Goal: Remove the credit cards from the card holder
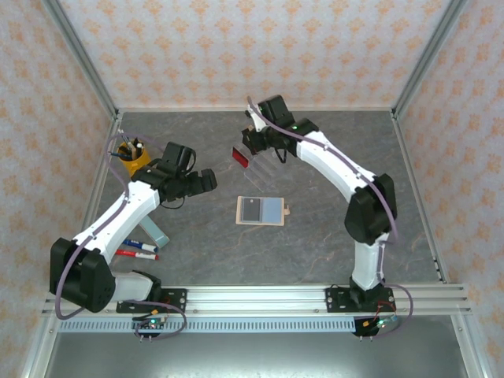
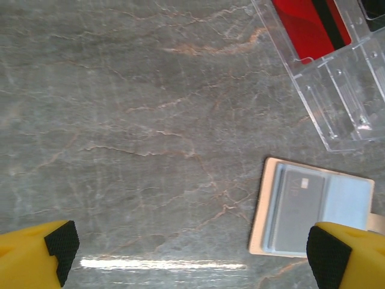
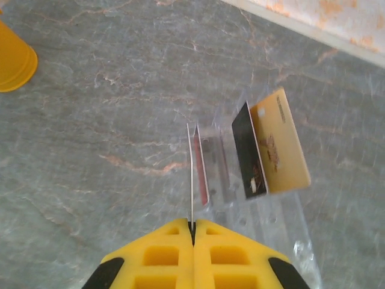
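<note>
The right gripper [image 3: 192, 230] is shut on the red card [image 3: 198, 174] at the clear stand [image 3: 274, 229]; a crooked release can tip the card over. The left gripper [image 2: 192, 247], with jaws wide, may push the card holder [image 2: 352, 198] toward the table's right edge

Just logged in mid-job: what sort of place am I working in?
Likely a staged robot test cell: grey marble-patterned tabletop, peach floral-wallpaper walls in aluminium frame posts, and a silver mounting rail along the near edge.
</note>
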Tool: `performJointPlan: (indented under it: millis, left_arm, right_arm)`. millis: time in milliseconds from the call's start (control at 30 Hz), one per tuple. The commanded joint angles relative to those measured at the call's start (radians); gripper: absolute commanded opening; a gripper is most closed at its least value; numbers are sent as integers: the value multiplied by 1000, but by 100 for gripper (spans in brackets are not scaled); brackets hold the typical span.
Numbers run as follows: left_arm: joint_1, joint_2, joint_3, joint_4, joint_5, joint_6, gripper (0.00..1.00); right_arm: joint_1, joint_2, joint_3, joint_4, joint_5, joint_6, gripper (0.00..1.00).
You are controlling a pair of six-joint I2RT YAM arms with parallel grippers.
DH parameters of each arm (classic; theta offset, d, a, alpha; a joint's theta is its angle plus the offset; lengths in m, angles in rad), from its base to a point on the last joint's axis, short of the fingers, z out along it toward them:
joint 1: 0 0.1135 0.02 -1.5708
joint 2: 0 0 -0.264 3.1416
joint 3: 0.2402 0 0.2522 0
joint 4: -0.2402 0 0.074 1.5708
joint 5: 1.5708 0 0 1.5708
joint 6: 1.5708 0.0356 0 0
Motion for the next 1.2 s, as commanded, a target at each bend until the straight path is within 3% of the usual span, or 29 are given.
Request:
performJointPlan:
  millis: [0, 300, 767, 1167]
  left_arm:
    - [3, -23, 10, -48, -94, 30, 100]
    - [6, -23, -3, -50, -123, 52, 100]
    - [6, -1, 3, -50, -112, 56, 100]
    - [7, 12, 1, -48, -106, 59, 100]
  right_arm:
    - [2, 89, 147, -115, 50, -155, 0]
    - [0, 286, 356, -182, 131, -259, 0]
    - [-7, 372, 399, -184, 187, -271, 0]
    - [-15, 406, 433, -206, 214, -283, 6]
